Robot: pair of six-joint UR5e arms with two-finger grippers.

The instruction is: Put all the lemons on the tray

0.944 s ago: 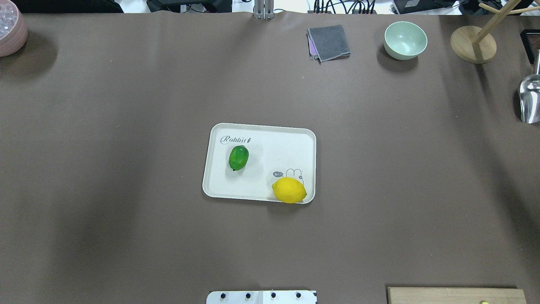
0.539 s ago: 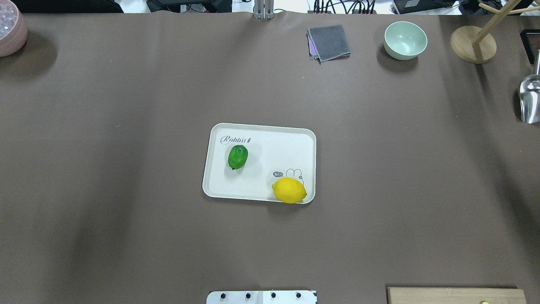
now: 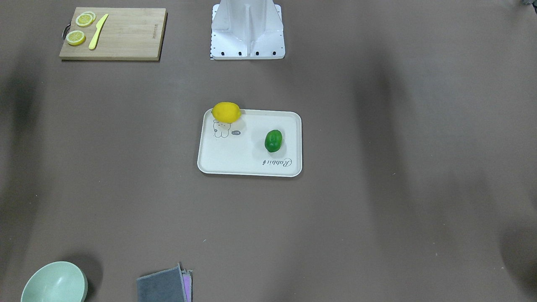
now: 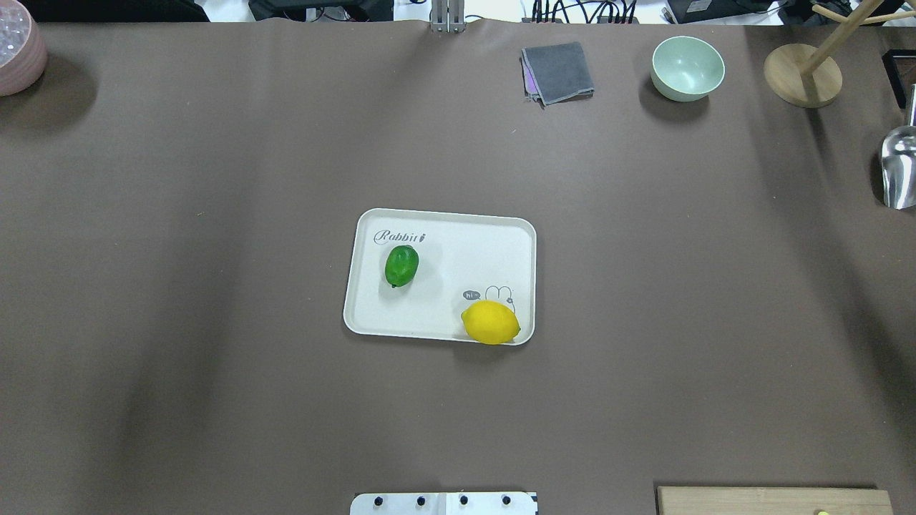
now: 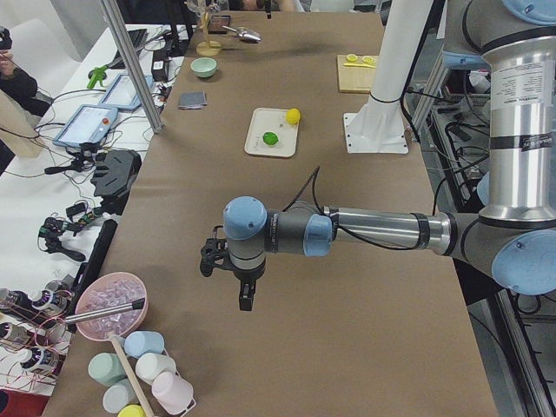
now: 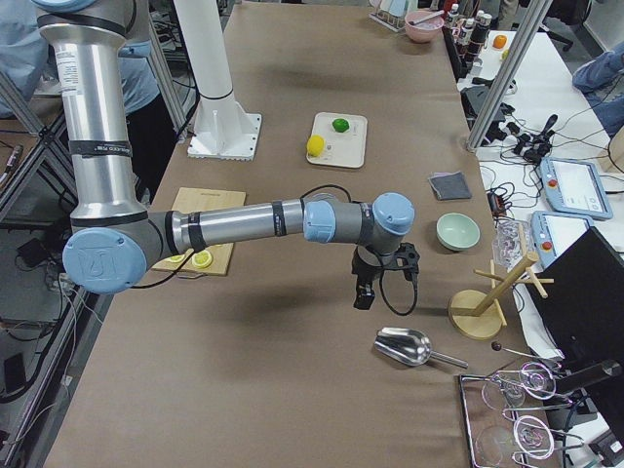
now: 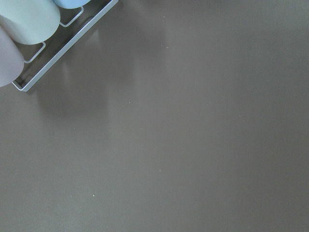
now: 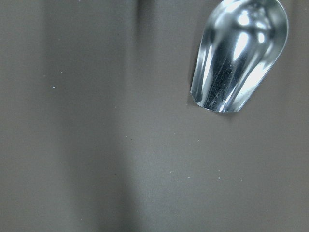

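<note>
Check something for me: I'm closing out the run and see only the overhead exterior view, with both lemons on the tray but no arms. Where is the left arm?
Observer: The left tool hangs above bare table toward the robot's left end, not far from the pink bowl.
Operator: And the right one?
Observer: The right tool hangs above the table toward the opposite end, close to the metal scoop.
Operator: My bottom right corner is cut off. Is any whole fruit there?
Observer: No. The cutting board there holds only lemon slices and a yellow knife.
</note>
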